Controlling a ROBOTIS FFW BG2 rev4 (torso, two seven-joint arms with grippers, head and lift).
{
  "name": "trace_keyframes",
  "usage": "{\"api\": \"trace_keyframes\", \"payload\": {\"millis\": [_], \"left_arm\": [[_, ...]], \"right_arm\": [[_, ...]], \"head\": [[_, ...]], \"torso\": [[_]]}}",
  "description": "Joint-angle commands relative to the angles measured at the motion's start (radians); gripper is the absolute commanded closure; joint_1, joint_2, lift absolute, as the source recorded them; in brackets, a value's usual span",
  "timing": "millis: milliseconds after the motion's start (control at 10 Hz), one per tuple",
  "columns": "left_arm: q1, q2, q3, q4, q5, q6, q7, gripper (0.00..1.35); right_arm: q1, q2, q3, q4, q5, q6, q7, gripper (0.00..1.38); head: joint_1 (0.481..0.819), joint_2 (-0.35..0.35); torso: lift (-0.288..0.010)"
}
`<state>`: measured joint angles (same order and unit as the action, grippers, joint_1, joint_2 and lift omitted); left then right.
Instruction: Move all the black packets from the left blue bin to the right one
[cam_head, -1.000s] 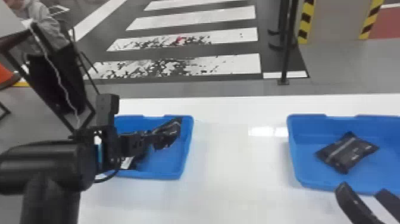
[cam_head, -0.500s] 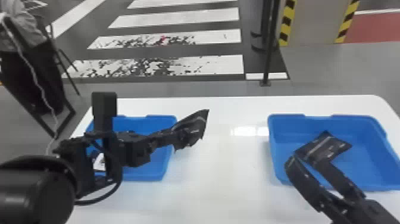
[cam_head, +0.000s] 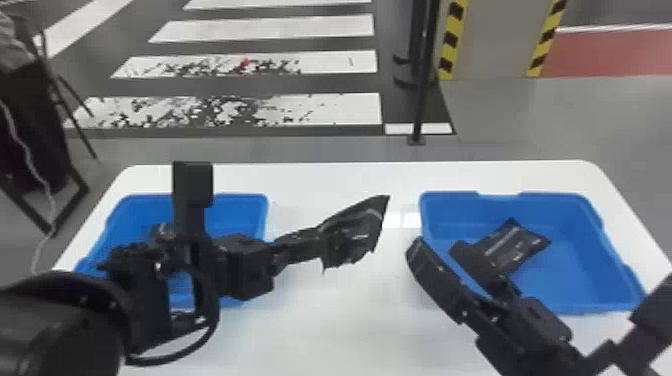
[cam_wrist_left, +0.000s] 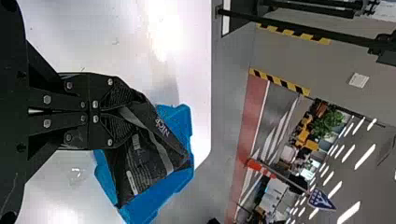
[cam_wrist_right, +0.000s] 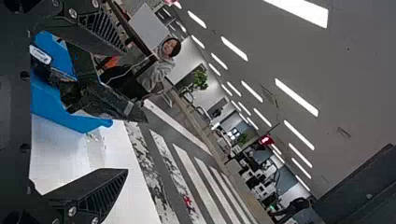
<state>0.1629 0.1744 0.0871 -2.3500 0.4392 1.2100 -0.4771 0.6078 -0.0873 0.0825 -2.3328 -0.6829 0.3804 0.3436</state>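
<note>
In the head view my left gripper (cam_head: 320, 242) is shut on a black packet (cam_head: 357, 227), held over the table between the two bins. The left wrist view shows the same packet (cam_wrist_left: 147, 158) pinched in the left gripper (cam_wrist_left: 112, 112). My right gripper (cam_head: 432, 245) stands open near the front left corner of the right blue bin (cam_head: 595, 270), where another black packet (cam_head: 520, 245) lies. In the right wrist view the right gripper (cam_wrist_right: 126, 112) has its fingers wide apart. The left blue bin (cam_head: 240, 207) is partly hidden behind the left arm.
Both bins stand on a white table (cam_head: 340, 320), with bare tabletop between them. A dark post (cam_head: 422, 100) rises from the floor behind the table's far edge.
The left gripper has carried its packet out of the left bin and rightward over the table. The right arm has come further into view beside the right bin. The head view has shifted.
</note>
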Motion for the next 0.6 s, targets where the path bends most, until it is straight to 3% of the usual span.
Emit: {"api": "trace_keyframes", "payload": {"millis": [0,400,500], "left_arm": [[-0.003,0.0,-0.033,0.0,0.033,-0.005,0.0,1.21],[-0.006,0.0,-0.089,0.0,0.067,-0.007,0.0,1.21],[-0.006,0.002,-0.097,0.0,0.071,-0.007,0.0,1.21]], "right_arm": [[-0.024,-0.008,0.031,0.015,-0.007,0.0,0.0,0.14],[-0.053,-0.012,0.055,0.037,-0.019,0.017,0.0,0.17],[-0.061,-0.012,0.061,0.052,-0.031,0.025,0.0,0.34]], "head": [[0.695,0.067],[0.695,0.036],[0.695,0.028]], "torso": [[-0.154],[-0.154],[-0.154]]}}
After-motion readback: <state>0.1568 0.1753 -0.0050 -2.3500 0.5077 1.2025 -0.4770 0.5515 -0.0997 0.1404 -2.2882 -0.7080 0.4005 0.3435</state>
